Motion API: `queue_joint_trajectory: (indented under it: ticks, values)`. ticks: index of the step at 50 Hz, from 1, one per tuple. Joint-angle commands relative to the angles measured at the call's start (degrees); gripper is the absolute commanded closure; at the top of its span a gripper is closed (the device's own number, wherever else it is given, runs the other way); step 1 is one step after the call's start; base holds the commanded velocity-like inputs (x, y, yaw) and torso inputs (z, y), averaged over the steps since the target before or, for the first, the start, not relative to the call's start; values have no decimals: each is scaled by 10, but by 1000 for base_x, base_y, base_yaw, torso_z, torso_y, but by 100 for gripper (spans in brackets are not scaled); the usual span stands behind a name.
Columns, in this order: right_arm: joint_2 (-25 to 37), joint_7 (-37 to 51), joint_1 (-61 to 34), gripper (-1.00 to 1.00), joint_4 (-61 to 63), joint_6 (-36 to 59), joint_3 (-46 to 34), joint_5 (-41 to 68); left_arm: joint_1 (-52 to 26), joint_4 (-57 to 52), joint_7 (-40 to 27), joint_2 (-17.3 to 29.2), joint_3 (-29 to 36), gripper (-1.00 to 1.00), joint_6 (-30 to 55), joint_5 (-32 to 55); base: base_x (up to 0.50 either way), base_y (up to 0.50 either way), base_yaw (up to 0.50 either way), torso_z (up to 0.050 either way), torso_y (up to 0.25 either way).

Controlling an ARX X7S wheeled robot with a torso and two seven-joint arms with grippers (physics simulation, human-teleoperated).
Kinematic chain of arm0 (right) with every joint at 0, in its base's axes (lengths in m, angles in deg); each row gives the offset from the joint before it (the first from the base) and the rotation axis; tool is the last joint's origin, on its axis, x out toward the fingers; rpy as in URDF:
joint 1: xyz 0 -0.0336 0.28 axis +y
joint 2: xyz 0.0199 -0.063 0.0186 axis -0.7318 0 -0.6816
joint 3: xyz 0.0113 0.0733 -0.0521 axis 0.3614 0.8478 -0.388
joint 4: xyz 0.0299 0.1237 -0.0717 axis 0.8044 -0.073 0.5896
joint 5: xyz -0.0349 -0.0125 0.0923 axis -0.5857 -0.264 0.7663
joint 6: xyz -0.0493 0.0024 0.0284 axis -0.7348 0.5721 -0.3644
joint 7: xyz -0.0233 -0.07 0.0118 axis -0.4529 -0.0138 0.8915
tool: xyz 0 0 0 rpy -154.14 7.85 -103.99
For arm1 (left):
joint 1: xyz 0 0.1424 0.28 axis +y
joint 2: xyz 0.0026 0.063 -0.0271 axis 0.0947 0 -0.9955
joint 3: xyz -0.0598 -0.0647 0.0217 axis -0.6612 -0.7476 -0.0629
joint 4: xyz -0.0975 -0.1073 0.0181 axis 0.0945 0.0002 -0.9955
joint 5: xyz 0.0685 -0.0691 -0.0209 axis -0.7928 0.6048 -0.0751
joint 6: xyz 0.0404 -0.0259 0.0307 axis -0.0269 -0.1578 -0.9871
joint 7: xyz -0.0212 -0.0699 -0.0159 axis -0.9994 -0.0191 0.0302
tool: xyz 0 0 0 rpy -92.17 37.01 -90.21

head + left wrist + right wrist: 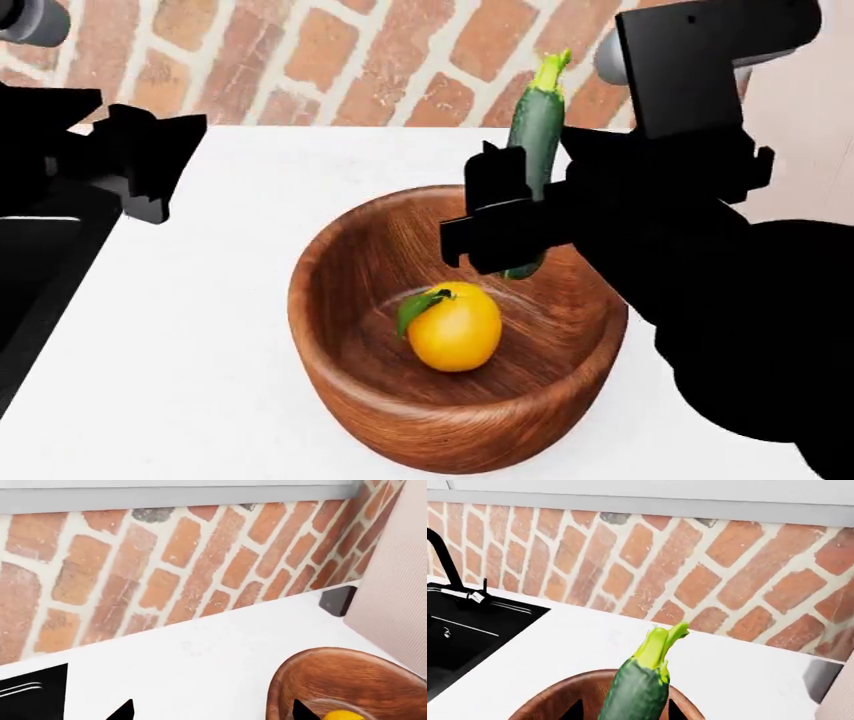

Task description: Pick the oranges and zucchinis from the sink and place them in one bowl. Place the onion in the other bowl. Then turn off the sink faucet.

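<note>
A: Right arm's black bulk fills the near corner of the head view. Its gripper (pixel 523 215) is clamped on the zucchini (pixel 535 150), stem tip up, nearly upright w/ a slight tilt, low end hanging inside the wooden bowl (pixel 347 385)

B: Why upright?

A: Prob. so it goes down into the bowl end-first w/o knocking the rim. That's a guess. Grip sits around the lower half, so the top sticks well above the fingers

B: Anything in the bowl yet?

A: One orange (pixel 455 326), leaf on top, resting on the bowl floor, just beside the zucchini's low end. Can't tell if they touch

B: Left side?

A: Left gripper (pixel 140 165) hangs off to the side over the counter, near the sink (pixel 34 290) edge, carrying nothing. Fingers look spread in its wrist view, two dark tips w/ counter and bowl rim between

B: Rest of the task?

A: Onion and white bowl aren't in any view. Faucet (pixel 444 560) shows in the right wrist view, behind the basin; whether water runs, can't tell. So by judgement: mid-task, release is next, onion and faucet not yet done

B: Surface, room?

A: Plain white counter (pixel 227 330), smooth. Red-brick backsplash (pixel 334 50) w/ pale mortar behind, grey ledge above it. Pale pinkish panel on the right side w/ a small dark block at its foot
</note>
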Motion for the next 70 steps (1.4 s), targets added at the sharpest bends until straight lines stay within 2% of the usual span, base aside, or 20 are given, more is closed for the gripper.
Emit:
queue_joint_trajectory:
  ticks: [1,8,25,43,70]
  values:
    - [-90,-71,20,100,-103,34,-5,36,59,-87,-81,76,-49,-100,-13,55,0,0,0,0,0]
    - [-125,-94,22,100,-142,58,-15,44,63,-100,-93,81,-58,-100,-17,67,0,0,0,0,1]
    - [-124,-78,27,100,-139,82,-25,55,80,-100,-84,85,-62,-100,-35,60,0,0,0,0,0]
    - [-158,-102,49,100,-175,90,-33,54,90,-100,-74,93,-63,-100,-43,51,0,0,0,0,0]
    - [-169,-111,75,100,-193,87,-34,56,103,-99,-77,92,-69,-100,-48,71,0,0,0,0,0]
